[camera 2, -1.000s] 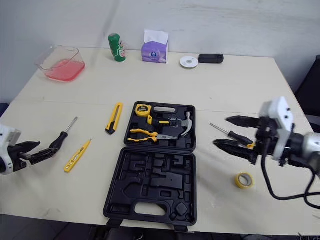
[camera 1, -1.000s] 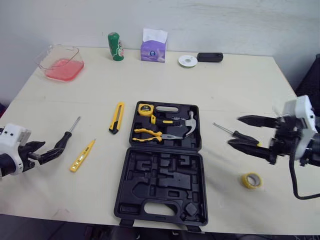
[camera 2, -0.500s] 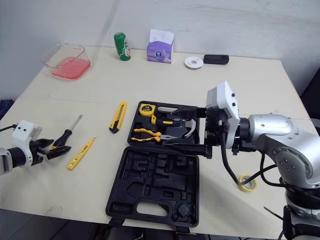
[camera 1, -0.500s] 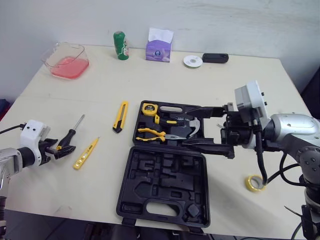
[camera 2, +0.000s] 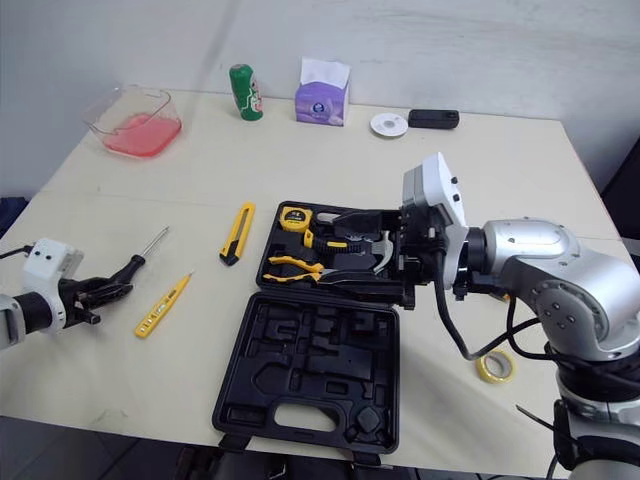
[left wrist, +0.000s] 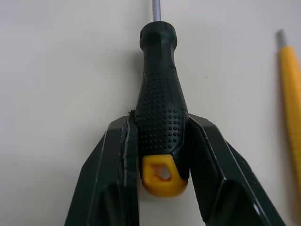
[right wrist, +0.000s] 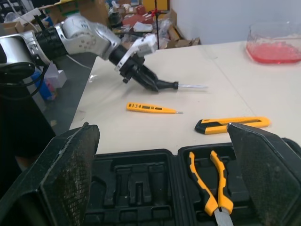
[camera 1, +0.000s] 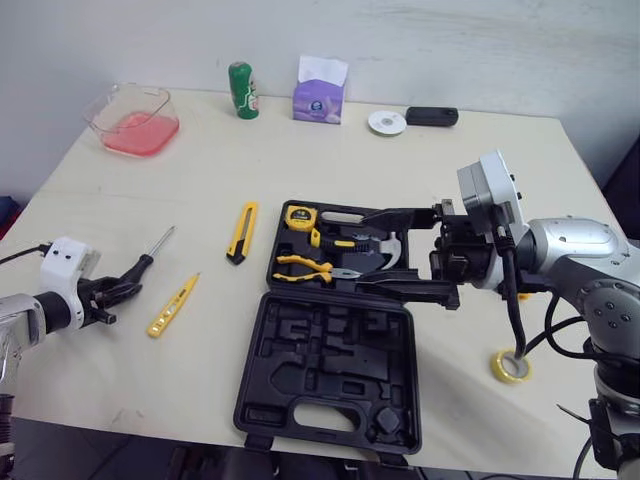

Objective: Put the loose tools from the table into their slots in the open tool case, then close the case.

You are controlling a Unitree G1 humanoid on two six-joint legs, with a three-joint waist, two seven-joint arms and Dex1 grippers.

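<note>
Jaws of your left gripper are pinched narrow on the screwdriver, gripping its stippled black handle just ahead of the yellow butt cap. The steel shaft lies flat on the table, so a low grip probably lifts it level. Your right gripper hangs with its 2 jaws wide over the tool-filled half of the moulded black tool case.

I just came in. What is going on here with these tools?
The left end effector is shut on a black-handled screwdriver near the table's left edge. The right end effector hangs open over the open tool case, which already holds pliers. A yellow utility knife, a yellow tester pen and a roll of tape lie loose on the table.
</note>
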